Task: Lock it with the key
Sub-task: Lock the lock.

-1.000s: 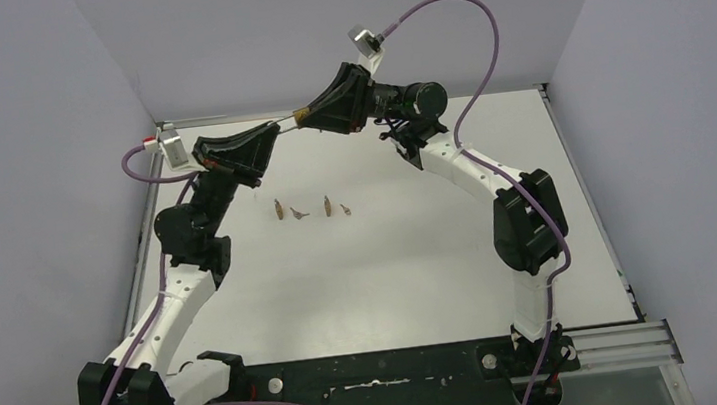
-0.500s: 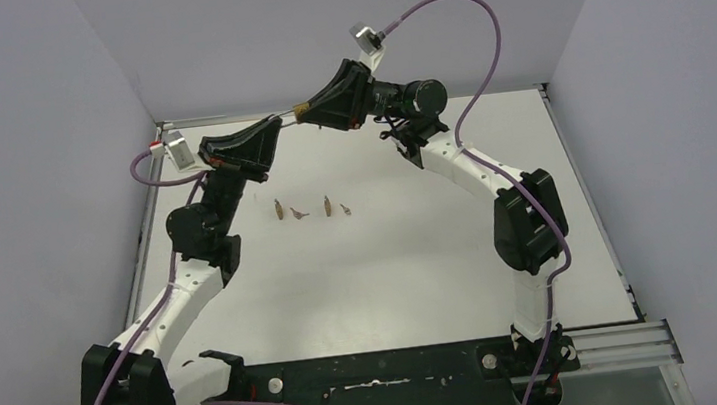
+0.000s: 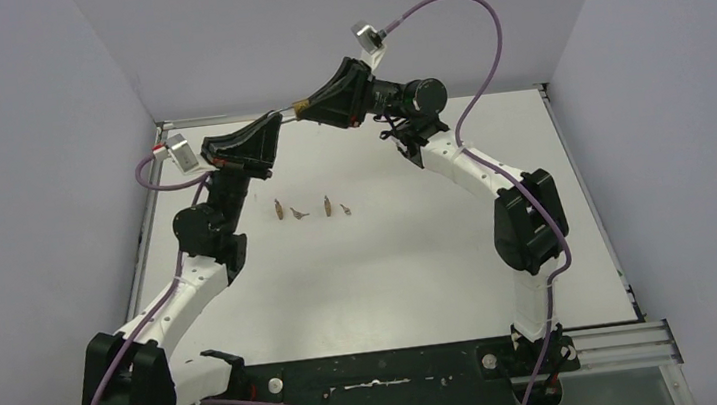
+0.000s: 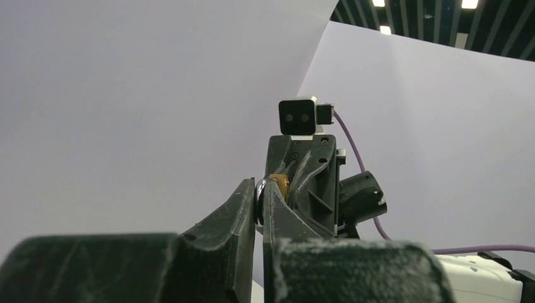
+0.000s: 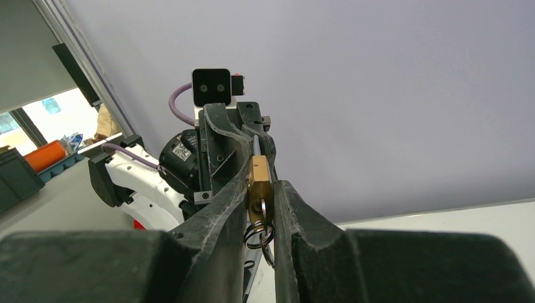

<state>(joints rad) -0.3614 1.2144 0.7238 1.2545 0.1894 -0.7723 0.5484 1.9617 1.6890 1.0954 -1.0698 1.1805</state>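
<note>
Clamping the brass padlock (image 5: 258,178) in the right gripper (image 5: 261,187), high above the table (image 3: 421,256); pinching its shackle (image 3: 286,111) tight in the left gripper (image 4: 259,190). Could slip or jam if twisted off-axis.

Above the far left part of the table (image 3: 421,256), the left gripper (image 3: 274,118) and the right gripper (image 3: 300,107) meet tip to tip, the left one on the left. The padlock (image 5: 259,182) sits between the right fingers, and its far end seems to reach in between the left fingers. The key rings (image 5: 259,236) hang below it. Nearer the arm bases, four small pieces (image 3: 328,206) lie side by side in a row on the table.
</note>
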